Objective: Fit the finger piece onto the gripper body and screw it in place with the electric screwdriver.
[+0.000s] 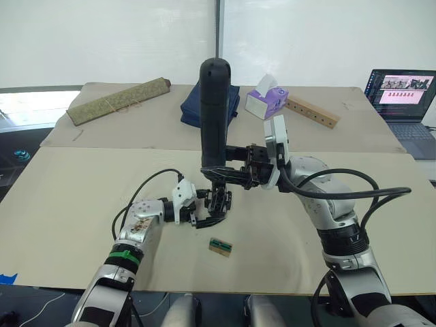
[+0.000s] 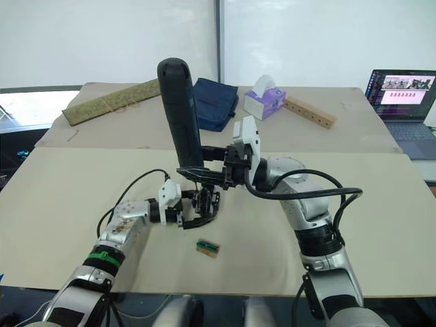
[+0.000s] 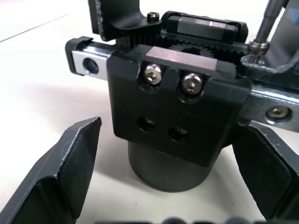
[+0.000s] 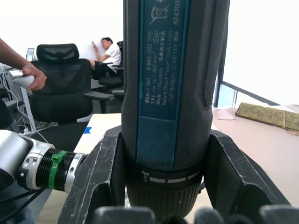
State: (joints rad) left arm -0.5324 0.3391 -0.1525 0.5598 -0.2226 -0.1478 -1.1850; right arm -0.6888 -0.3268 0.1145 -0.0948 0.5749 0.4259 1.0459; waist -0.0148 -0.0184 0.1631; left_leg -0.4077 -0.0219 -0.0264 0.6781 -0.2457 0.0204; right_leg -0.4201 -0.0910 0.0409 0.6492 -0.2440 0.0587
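The right gripper clamps the electric screwdriver upright, bit down on the gripper body at table centre. The left gripper brackets that body, apparently without contact. The finger piece cannot be distinguished.

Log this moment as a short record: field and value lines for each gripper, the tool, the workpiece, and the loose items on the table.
right gripper: shut on the electric screwdriver, held upright, bit pointing down
screwdriver bit: tip on a screw at the top of the gripper body
left gripper: fingers on either side of the gripper body, contact unclear
gripper body base: standing on the table
green-topped tan block: lying loose on the table, near the gripper body
far end of table: rolled mat, blue cloth, tissue box, wooden strip, laptop
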